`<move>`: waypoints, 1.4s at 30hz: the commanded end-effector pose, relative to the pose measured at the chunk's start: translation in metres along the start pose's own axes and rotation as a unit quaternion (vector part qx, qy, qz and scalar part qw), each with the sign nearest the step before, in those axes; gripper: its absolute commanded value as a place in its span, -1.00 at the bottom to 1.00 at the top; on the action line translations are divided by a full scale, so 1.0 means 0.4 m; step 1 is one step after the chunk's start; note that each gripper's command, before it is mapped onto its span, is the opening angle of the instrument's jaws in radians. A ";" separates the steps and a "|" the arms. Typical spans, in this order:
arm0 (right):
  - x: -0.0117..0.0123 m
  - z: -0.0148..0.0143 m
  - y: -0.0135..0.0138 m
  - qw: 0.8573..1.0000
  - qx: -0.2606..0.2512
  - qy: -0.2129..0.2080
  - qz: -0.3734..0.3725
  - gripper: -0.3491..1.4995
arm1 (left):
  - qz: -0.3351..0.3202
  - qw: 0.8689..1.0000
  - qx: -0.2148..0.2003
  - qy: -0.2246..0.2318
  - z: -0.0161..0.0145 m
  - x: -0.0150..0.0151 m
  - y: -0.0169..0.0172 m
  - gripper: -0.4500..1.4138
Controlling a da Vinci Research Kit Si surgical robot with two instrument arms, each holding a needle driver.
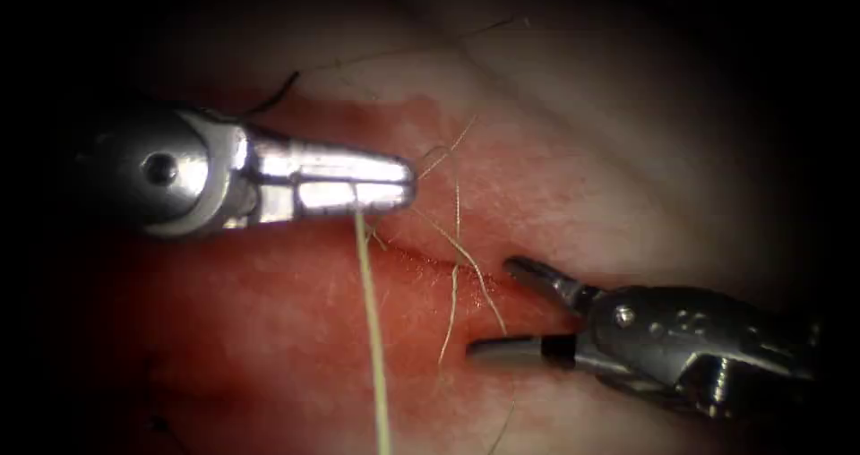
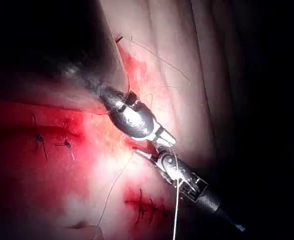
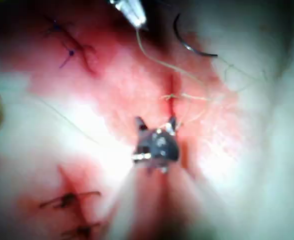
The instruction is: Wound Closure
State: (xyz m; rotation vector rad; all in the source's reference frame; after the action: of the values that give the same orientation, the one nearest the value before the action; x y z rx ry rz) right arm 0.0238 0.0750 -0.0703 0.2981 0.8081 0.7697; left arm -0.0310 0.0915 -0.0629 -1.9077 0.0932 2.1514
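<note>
The tissue (image 1: 627, 133) carries everything here, pale at its edges and stained with red fluid (image 1: 269, 330) around the cut (image 1: 430, 258). Thread (image 1: 461, 267) lies loose across the cut. The curved needle (image 3: 189, 42) rests free on the tissue. Stitched cuts (image 3: 69, 200) show elsewhere on it.

Place: surgical training bench / lab, no patient.
Evidence 1: slab of tissue (image 1: 627, 150), pale w/ red fluid (image 1: 269, 330) on it, lit by a narrow scope light w/ dark edges.
Evidence 2: two metal wristed tools, left tool (image 1: 408, 182) & right tool (image 1: 493, 307), robot-type instruments.
Evidence 3: thread (image 1: 372, 330) + curved needle (image 3: 189, 45) lying on tissue.
Evidence 4: several earlier stitched cuts (image 3: 69, 200) on same slab, i.e. repeated practice.
</note>
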 end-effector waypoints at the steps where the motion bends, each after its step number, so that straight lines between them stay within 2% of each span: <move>1: -0.0033 0.0027 -0.0005 1.000 0.001 -0.015 0.016 0.29 | 0.000 1.000 -0.001 0.000 0.0013 -0.0013 0.0007 -0.89; 5: -0.0083 0.0049 -0.0012 0.997 0.000 -0.055 0.061 0.20 | 0.000 1.000 -0.002 0.001 0.0010 -0.0014 0.0006 -0.89; 9: -0.0099 0.0069 -0.0008 0.992 -0.006 -0.064 0.106 0.07 | 0.000 1.000 -0.001 0.000 0.0010 -0.0012 0.0009 -0.89; 10: -0.0100 0.0072 -0.0006 0.990 -0.008 -0.066 0.127 -0.04 | 0.000 1.000 -0.001 0.000 0.0010 -0.0011 0.0009 -0.89; 13: -0.0096 0.0079 -0.0005 0.976 -0.014 -0.067 0.209 -0.80 | 0.000 1.000 -0.001 0.000 0.0011 -0.0010 0.0010 -0.89; 14: -0.0095 0.0080 -0.0007 0.971 -0.010 -0.066 0.230 -1.00 | 0.000 1.000 -0.001 0.000 0.0011 -0.0010 0.0010 -0.89; 16: -0.0084 0.0076 -0.0009 0.965 -0.008 -0.064 0.254 -1.00 | 0.000 1.000 -0.001 0.000 0.0011 -0.0010 0.0010 -0.89; 19: -0.0033 0.0040 -0.0013 0.953 -0.016 -0.030 0.300 -1.00 | -0.001 1.000 -0.001 0.000 0.0010 -0.0007 0.0008 -0.89; 21: 0.0014 0.0013 -0.0025 0.951 -0.026 -0.012 0.307 -1.00 | -0.003 1.000 -0.001 0.001 0.0010 0.0001 0.0002 -0.89; 25: 0.0045 0.0016 -0.0049 0.950 -0.022 -0.010 0.312 -1.00 | -0.005 1.000 -0.001 0.001 0.0015 0.0009 -0.0004 -0.89; 26: 0.0063 0.0041 -0.0081 0.949 -0.010 -0.011 0.314 -1.00 | -0.005 1.000 0.002 -0.001 0.0023 0.0014 -0.0005 -0.89; 31: 0.0098 0.0086 -0.0134 0.950 0.006 -0.012 0.313 -1.00 | -0.005 1.000 -0.003 -0.005 0.0034 0.0011 -0.0006 -0.89; 38: 0.0176 0.0281 -0.0274 0.954 0.034 -0.009 0.299 -1.00 | -0.004 1.000 -0.007 -0.005 0.0057 0.0013 0.0004 -0.89; 42: 0.0215 0.0361 -0.0347 0.958 0.051 -0.013 0.283 -1.00 | -0.002 1.000 -0.009 -0.004 0.0066 0.0005 0.0009 -0.89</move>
State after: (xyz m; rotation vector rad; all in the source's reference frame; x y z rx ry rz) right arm 0.0442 0.0723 -0.0726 0.6466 0.7398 1.2576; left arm -0.0332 0.0920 -0.0633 -1.9061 0.0667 2.1669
